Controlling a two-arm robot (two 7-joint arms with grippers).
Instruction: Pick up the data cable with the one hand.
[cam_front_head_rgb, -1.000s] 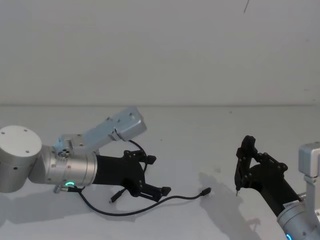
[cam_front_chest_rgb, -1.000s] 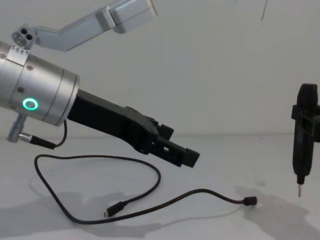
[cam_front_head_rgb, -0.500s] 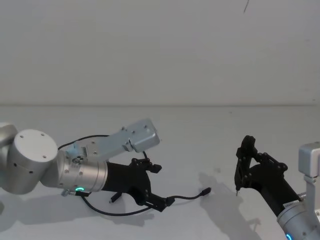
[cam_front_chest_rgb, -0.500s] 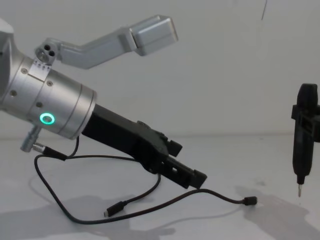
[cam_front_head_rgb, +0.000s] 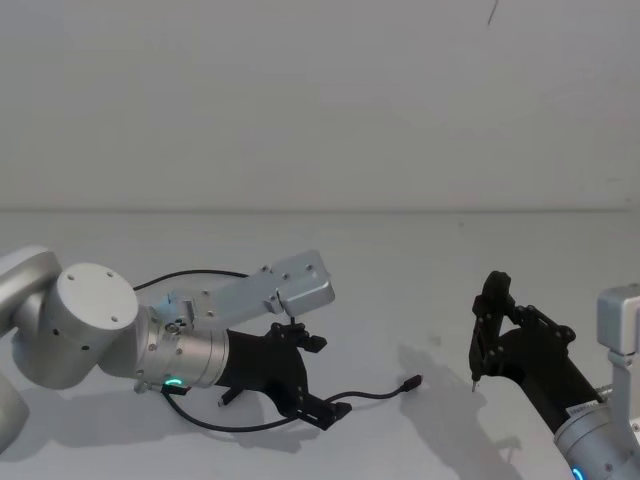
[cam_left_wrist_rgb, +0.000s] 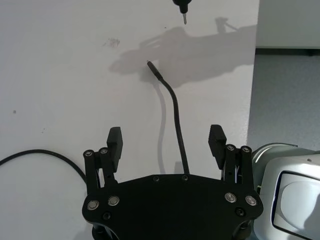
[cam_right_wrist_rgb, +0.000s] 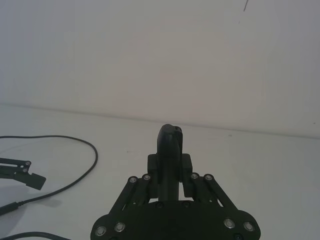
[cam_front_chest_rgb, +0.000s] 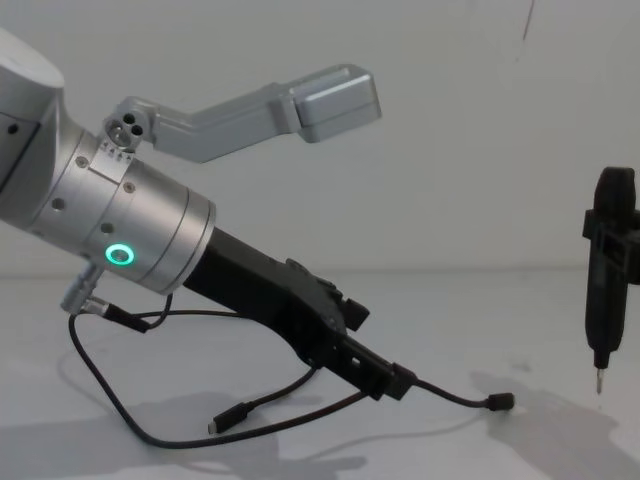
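Observation:
The data cable (cam_front_head_rgb: 372, 396) lies in a loop on the white table, one plug (cam_front_head_rgb: 410, 382) toward the right and the other (cam_front_head_rgb: 228, 397) under the left arm. My left gripper (cam_front_head_rgb: 325, 378), the one hand, is low over the table, tilted downward. Its fingers (cam_left_wrist_rgb: 115, 142) stand open, and the cable (cam_left_wrist_rgb: 175, 115) runs straight between them. From the chest, the lower fingertip (cam_front_chest_rgb: 398, 380) is right at the cable (cam_front_chest_rgb: 450, 396). My right gripper (cam_front_head_rgb: 490, 330) hangs off to the right, shut on a slim black rod tool (cam_front_chest_rgb: 607, 270) with a pin tip.
A short black lead with a silver plug (cam_front_chest_rgb: 88, 298) hangs from the left wrist by the green ring (cam_front_chest_rgb: 121, 255). In the left wrist view the table's edge (cam_left_wrist_rgb: 253, 100) runs well to the right of the cable's far plug (cam_left_wrist_rgb: 150, 64). A plain wall stands behind.
My left gripper has come down and forward until its open fingers straddle the cable. The cable and the right arm have not moved.

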